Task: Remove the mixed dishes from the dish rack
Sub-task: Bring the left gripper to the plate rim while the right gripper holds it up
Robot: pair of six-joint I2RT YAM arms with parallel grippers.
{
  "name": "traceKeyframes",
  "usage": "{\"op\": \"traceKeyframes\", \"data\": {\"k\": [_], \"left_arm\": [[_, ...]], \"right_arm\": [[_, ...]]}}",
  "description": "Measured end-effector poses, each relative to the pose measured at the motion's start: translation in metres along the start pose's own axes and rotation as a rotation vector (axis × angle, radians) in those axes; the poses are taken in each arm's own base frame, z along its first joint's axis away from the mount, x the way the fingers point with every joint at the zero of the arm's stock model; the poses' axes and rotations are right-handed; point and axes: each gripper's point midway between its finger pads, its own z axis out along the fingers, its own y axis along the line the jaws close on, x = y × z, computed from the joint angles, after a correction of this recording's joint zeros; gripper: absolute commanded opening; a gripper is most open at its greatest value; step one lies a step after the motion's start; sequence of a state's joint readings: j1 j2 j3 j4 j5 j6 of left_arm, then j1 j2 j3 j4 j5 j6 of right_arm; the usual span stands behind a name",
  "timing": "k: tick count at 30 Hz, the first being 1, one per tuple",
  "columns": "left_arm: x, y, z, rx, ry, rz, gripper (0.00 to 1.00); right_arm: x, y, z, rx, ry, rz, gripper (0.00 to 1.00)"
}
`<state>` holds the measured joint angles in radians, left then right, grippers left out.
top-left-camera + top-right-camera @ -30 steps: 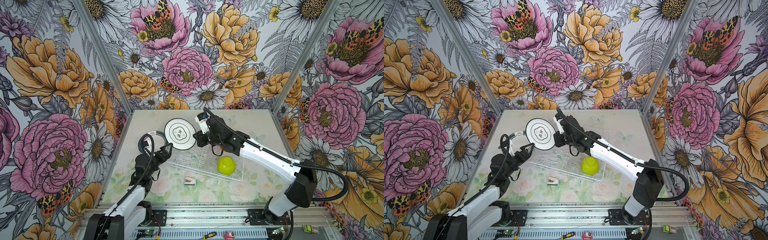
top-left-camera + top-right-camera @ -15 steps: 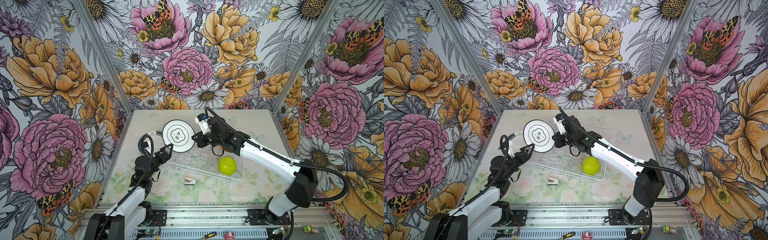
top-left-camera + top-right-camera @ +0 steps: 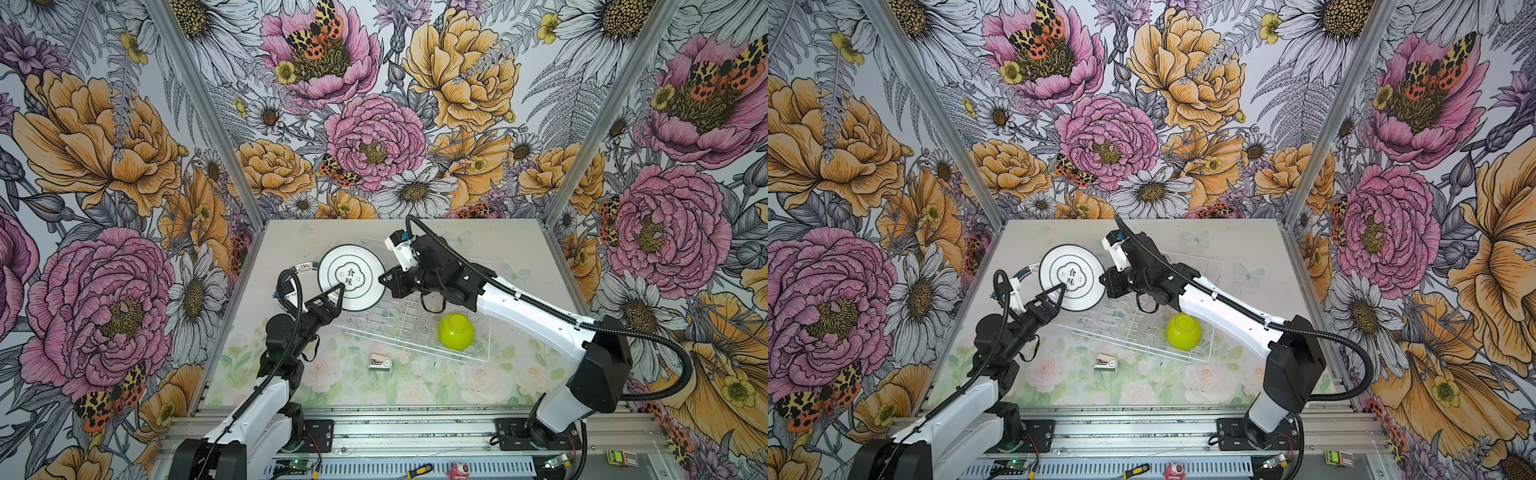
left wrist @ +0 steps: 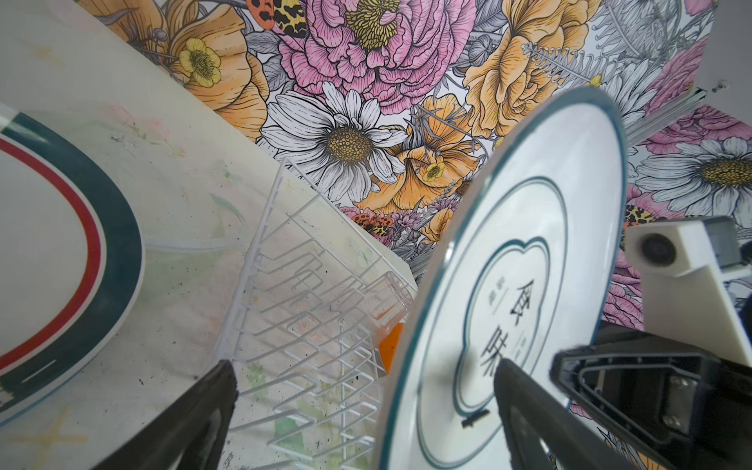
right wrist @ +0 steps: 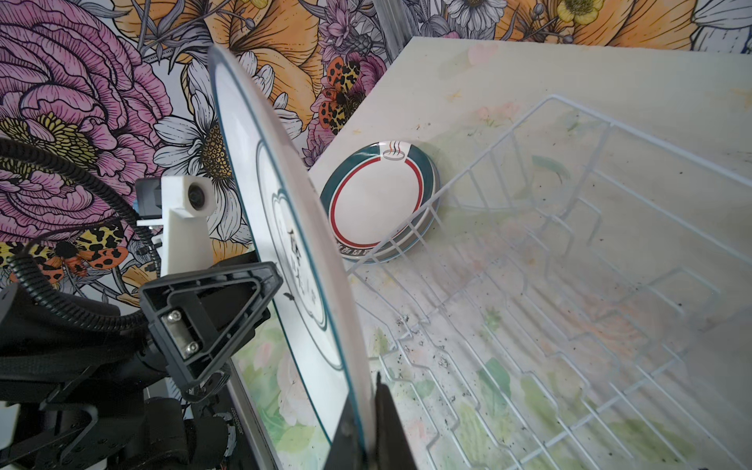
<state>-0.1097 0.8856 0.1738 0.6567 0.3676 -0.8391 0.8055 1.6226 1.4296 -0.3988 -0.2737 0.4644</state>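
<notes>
My right gripper (image 3: 384, 279) (image 5: 366, 390) is shut on the rim of a white teal-rimmed plate (image 3: 351, 276) (image 3: 1071, 276) (image 5: 285, 203) and holds it on edge above the left end of the white wire dish rack (image 3: 478, 357) (image 5: 569, 244). My left gripper (image 3: 332, 297) (image 4: 364, 366) is open, its fingers standing either side of this plate's (image 4: 529, 264) lower rim. A lime-green bowl (image 3: 456, 331) lies upside down in the rack. In the left wrist view, a clear tumbler (image 4: 386, 301) and an orange bowl (image 4: 390, 346) show behind the plate.
A stack of plates (image 5: 378, 203) (image 4: 49, 244) with a red and teal ring lies on the table just left of the rack. A small pink-white stapler-like object (image 3: 379, 363) sits on the table in front of the rack. Flowered walls close in three sides.
The right gripper has carried the plate a little to the left and nearer the front, towards the open left gripper. The left arm has hardly moved.
</notes>
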Motion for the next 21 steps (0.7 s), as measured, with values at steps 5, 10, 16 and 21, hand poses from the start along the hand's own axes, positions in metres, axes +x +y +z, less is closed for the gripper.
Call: {"op": "traceKeyframes", "data": {"k": [5, 10, 16, 21], "left_arm": [[-0.006, -0.008, -0.001, 0.029, -0.023, 0.019, 0.78], [-0.009, -0.015, -0.001, 0.063, -0.038, 0.028, 0.60], [-0.008, -0.012, 0.001, 0.060, -0.032, 0.012, 0.44], [-0.011, -0.018, -0.003, 0.100, -0.053, -0.010, 0.03]], "right_arm": [[0.006, 0.000, 0.007, -0.016, 0.025, 0.013, 0.00], [0.007, 0.002, 0.010, -0.032, 0.030, 0.019, 0.00], [0.008, 0.002, 0.015, -0.048, 0.038, 0.024, 0.00], [-0.003, -0.010, 0.015, -0.042, 0.023, 0.064, 0.03]]}}
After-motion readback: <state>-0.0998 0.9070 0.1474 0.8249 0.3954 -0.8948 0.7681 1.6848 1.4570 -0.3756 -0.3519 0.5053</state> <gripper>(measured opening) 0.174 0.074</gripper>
